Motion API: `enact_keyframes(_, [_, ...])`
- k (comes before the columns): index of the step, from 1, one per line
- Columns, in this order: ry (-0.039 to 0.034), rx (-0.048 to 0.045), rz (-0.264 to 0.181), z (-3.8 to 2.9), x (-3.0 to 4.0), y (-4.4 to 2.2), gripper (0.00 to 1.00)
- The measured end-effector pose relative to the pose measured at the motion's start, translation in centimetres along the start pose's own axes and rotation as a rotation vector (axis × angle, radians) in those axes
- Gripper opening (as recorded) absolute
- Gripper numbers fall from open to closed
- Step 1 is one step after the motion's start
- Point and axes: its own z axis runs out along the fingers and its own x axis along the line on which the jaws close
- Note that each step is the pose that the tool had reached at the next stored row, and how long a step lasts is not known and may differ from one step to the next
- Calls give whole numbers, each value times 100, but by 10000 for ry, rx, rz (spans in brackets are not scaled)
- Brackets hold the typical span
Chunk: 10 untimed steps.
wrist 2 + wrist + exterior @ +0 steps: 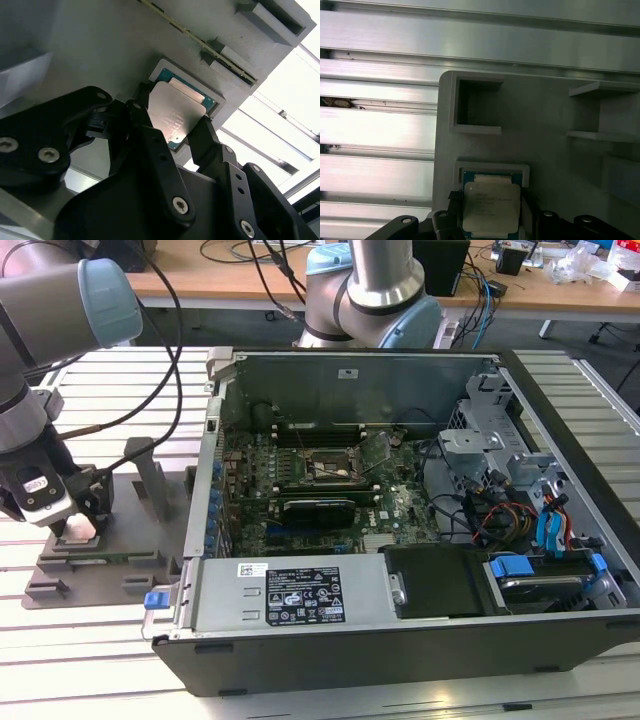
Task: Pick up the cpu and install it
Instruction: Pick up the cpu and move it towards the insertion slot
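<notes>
Gripper (172, 125) jaws narrow, clamped on the flat silver-grey square cpu (491, 202) at its recess in the grey moulded tray (130, 540). In the exterior view, tray upright (150, 475) at 2 o'clock, open black PC case (400, 640) at 3. Slatted aluminium worktop (90, 650) open at 9.

The bench (100, 640) is a flat top of silver aluminium profiles laid side by side with dark slots between them, running across the exterior view from left to right; in both wrist views the same pale slats (380, 130) pass beside and under the fixture. Two things lie directly on it. A grey fixture plate (135, 535) with raised blocks and square pockets sits at the exterior view's left, in the lower left of the frame; an open black computer case (400, 640) lies on its side from the centre to the exterior view's right, just beside the plate.
</notes>
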Motion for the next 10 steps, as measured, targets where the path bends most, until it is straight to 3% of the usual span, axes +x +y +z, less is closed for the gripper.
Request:
enact_keyframes(2, [0, 0, 0, -1, 0, 0, 55])
enact_keyframes(6, [-4, -1, -2, -81, -4, -2, 55])
enact_keyframes(10, [0, 1, -1, -115, -4, -2, 55])
